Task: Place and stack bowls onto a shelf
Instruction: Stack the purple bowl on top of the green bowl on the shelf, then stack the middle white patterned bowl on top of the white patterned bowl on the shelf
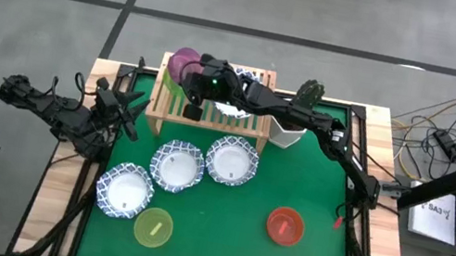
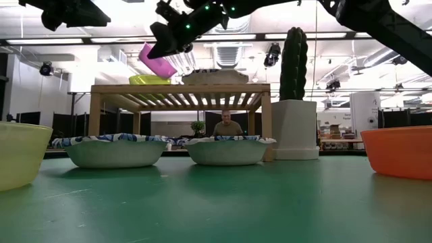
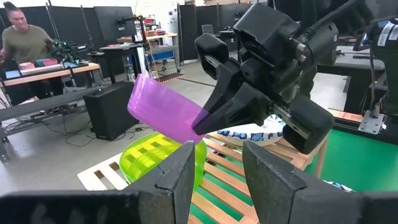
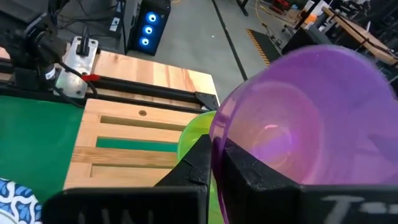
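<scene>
Jaws of the right gripper [image 1: 189, 91] clench the purple bowl's [image 1: 184, 64] rim, holding it tilted just above the green bowl [image 3: 155, 163] on the shelf's [image 1: 246, 131] far-left end; the left gripper [image 1: 131, 103], jaws released, waits left.

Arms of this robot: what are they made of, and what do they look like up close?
Both arms are matte black, built from chunky angular segments with black cables running along them. The right arm's tool ends in two flat, wedge-shaped black fingers; a small green light glows near its wrist. The left tool has the same blocky black fingers. No logos are readable.
</scene>
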